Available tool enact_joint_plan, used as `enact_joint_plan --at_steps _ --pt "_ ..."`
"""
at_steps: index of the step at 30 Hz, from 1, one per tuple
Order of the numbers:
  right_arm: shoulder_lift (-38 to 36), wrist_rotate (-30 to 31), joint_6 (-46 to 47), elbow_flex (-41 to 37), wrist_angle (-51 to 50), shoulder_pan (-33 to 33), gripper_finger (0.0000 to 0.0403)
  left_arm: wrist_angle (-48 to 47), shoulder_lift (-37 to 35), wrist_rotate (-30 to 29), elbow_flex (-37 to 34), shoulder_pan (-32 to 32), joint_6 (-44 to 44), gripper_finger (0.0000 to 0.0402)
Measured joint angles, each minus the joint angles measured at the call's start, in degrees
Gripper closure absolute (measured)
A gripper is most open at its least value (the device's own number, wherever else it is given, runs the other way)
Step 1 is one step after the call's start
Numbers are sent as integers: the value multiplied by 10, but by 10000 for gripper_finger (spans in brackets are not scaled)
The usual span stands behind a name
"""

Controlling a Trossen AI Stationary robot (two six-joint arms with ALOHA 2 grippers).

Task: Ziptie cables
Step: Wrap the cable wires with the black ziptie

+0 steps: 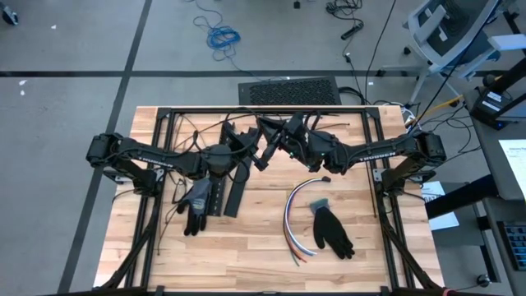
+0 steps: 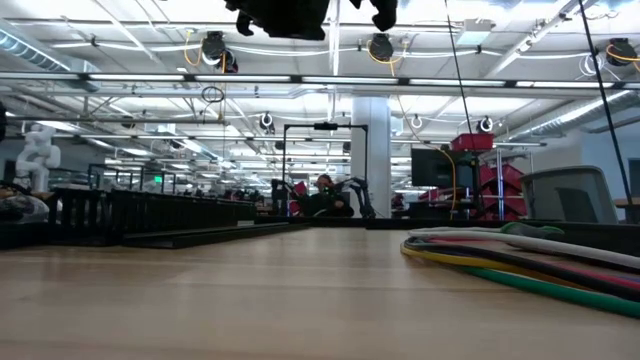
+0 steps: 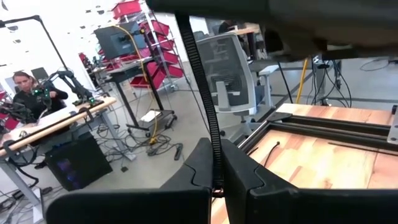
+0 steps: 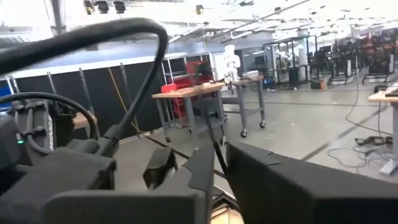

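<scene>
The cables (image 1: 292,215) lie in a loose curved bundle of white, grey, orange, blue and green wires on the wooden table (image 1: 255,247), right of the middle; the low view shows them flat on the wood (image 2: 520,262). Both arms are raised over the table's far middle and meet there. My left gripper (image 3: 217,182) is shut on a thin black ribbed zip tie (image 3: 202,87). My right gripper (image 4: 219,169) faces it, with the same thin black strip (image 4: 216,149) between its fingers. In the high view the left gripper (image 1: 256,156) and the right gripper (image 1: 283,141) are close together. My left gripper pinches the zip tie's lower stretch (image 3: 217,171) between its two fingers, held roughly level, high above the table. The strip rises past the fingers, clear of everything below. My right gripper has the thin black strip (image 4: 221,167) in the narrow slot between its two fingers, also high above the table; the fingers hide which part of the tie this is.
A black slotted strip and a smooth black strip lie left of the middle beside a dark glove (image 1: 197,205). A second dark glove (image 1: 333,230) lies beside the cables. A black frame (image 1: 263,111) runs around the table's far part. A keyboard-like pad (image 1: 288,89) sits beyond the far edge.
</scene>
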Motion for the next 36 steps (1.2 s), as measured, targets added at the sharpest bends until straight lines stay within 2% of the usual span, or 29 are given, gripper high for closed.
enact_joint_plan --at_steps 8,15,25,31,36 --pt "0 2 -7 0 19 0 270 -1 0 -1 0 0 -3 387" --pt "0 3 -80 0 55 0 210 -10 0 -1 0 0 -6 387" --pt "-23 9 -242 0 100 -5 195 -105 0 3 0 -3 -59 387" --pt "-65 82 -410 0 147 -13 195 -143 0 9 0 -3 -67 387" --pt "-132 155 -598 0 167 -18 195 -200 -19 71 0 -3 -71 387"
